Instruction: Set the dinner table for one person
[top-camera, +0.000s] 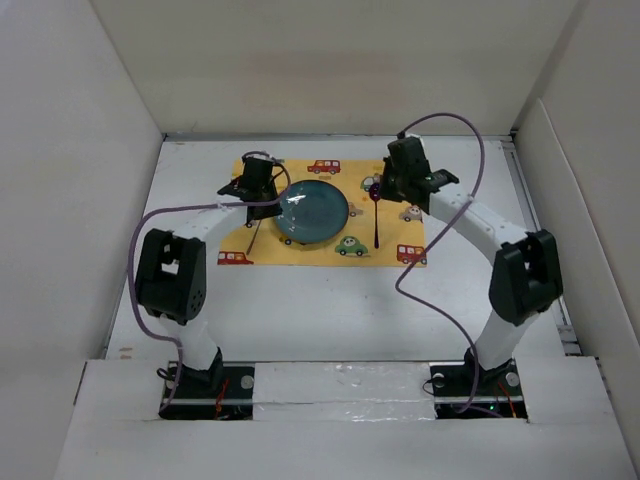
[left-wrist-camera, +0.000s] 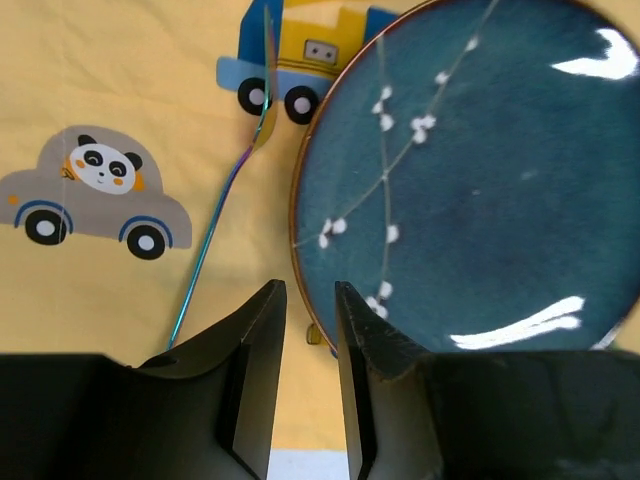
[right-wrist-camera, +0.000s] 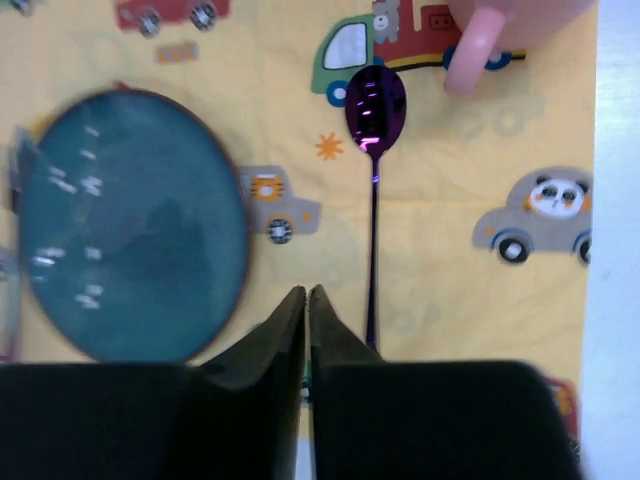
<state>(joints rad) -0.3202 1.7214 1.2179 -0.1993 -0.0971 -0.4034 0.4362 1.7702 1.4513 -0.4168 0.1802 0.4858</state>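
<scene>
The white dinner table (top-camera: 300, 300) carries a yellow car-print placemat (top-camera: 300, 252). A dark blue plate (top-camera: 312, 210) sits at the placemat's middle. A thin iridescent fork (left-wrist-camera: 213, 232) lies left of the plate (left-wrist-camera: 470, 180). A purple spoon (right-wrist-camera: 374, 110) lies right of the plate (right-wrist-camera: 125, 225). A pink cup (right-wrist-camera: 500, 25) stands beyond the spoon's bowl, at the frame edge. My left gripper (left-wrist-camera: 310, 300) is open a little and empty, over the plate's left rim. My right gripper (right-wrist-camera: 306, 295) is shut and empty, between the plate and the spoon's handle.
White panels wall the table at the left, back and right. The placemat's right edge meets bare table (right-wrist-camera: 615, 300). Both arms reach over the placemat, the left gripper (top-camera: 260, 188) at its back left and the right gripper (top-camera: 393, 183) at its back right.
</scene>
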